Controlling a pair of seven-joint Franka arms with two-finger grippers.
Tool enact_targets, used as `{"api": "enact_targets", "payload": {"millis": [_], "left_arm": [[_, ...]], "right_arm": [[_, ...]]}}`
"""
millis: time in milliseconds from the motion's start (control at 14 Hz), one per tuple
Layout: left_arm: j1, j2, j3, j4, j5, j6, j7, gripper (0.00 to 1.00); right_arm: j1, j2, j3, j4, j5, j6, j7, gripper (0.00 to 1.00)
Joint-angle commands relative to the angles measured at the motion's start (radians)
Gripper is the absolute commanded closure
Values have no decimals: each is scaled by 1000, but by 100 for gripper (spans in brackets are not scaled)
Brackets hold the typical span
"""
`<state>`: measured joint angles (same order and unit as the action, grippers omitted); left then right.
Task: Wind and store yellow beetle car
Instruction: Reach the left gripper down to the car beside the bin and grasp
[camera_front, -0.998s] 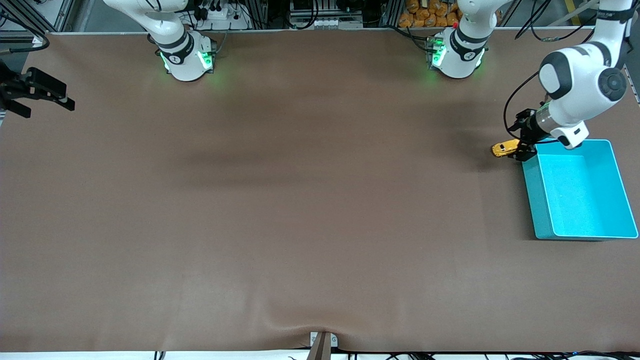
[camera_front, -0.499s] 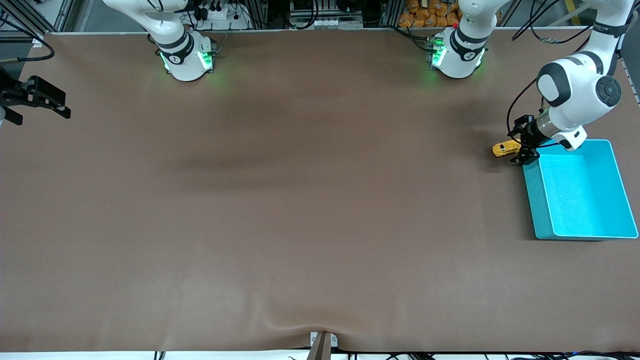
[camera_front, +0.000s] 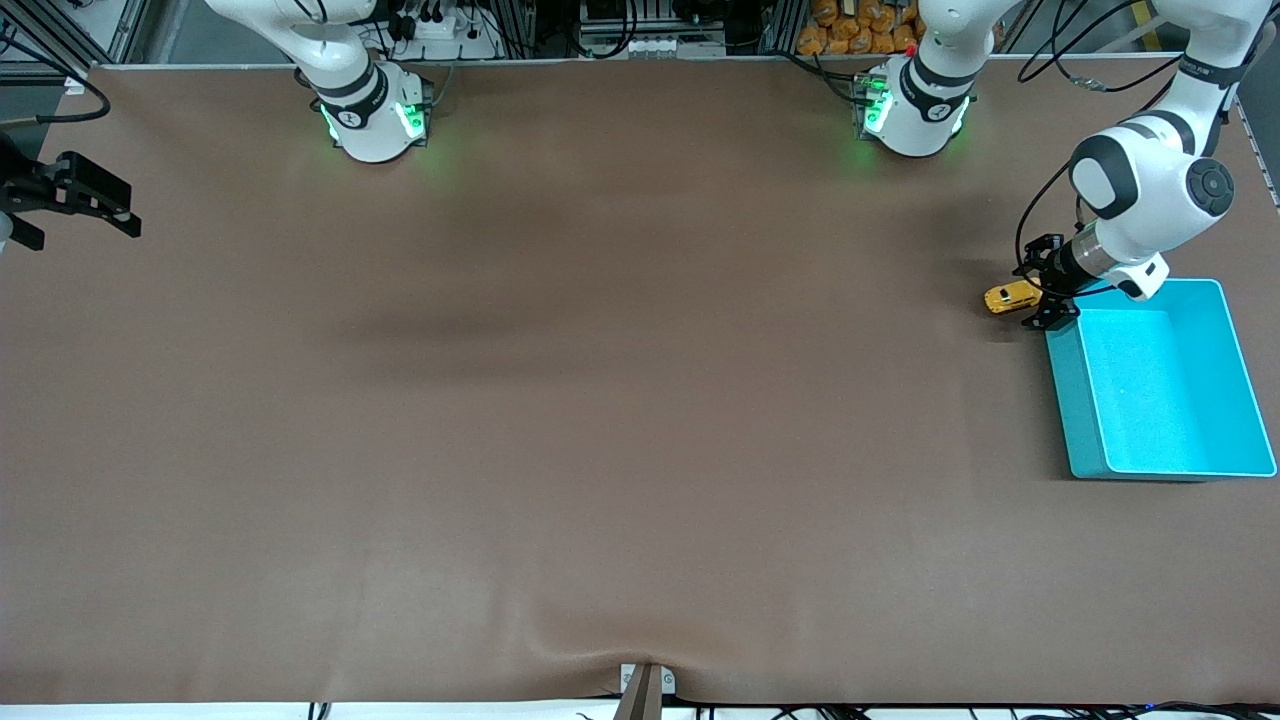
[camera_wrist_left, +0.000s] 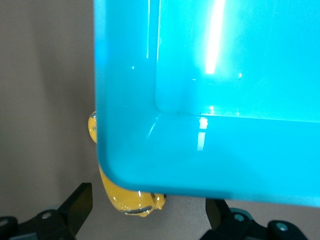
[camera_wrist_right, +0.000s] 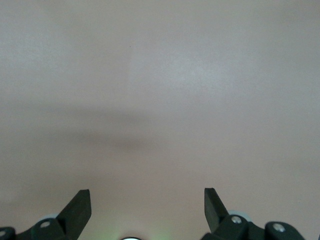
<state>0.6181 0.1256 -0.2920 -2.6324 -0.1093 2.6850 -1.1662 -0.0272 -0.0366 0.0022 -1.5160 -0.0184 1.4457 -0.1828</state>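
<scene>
Two grippers are standing spread: the left gripper (camera_front: 1042, 298) straddling the yellow beetle car (camera_front: 1011, 297), which is sitting beside the turquoise bin (camera_front: 1085, 425) corner; the right gripper (camera_front: 70, 200) is waiting over the table (camera_front: 600, 400) edge.

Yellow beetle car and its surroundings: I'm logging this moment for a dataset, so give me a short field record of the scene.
car: yellow beetle car on the brown table, beside the bin's corner farthest from the front camera
bin: turquoise bin, nothing visible inside, at the left arm's end of the table
left gripper: left gripper open, low beside the car, no grip visible
right gripper: right gripper open, waiting at the right arm's end of the table
stored: not yet
</scene>
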Motion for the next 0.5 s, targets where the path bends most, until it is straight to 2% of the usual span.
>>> {"api": "enact_targets", "payload": {"millis": [0, 214, 285, 356, 428], "left_arm": [[6, 15, -6, -9, -9, 19, 7, 0], [6, 37, -4, -9, -6, 21, 10, 0], [6, 39, -4, -8, -6, 22, 11, 6], [6, 39, -4, -8, -6, 24, 11, 27], [6, 40, -4, -8, -6, 24, 11, 42]], "right_arm": [[13, -16, -5, -10, -17, 4, -7, 0], [13, -17, -7, -10, -17, 4, -9, 0], [13, -16, -7, -10, -17, 4, -9, 0], [12, -16, -7, -10, -18, 5, -9, 0], [12, -16, -7, -10, -18, 5, -9, 0]]}}
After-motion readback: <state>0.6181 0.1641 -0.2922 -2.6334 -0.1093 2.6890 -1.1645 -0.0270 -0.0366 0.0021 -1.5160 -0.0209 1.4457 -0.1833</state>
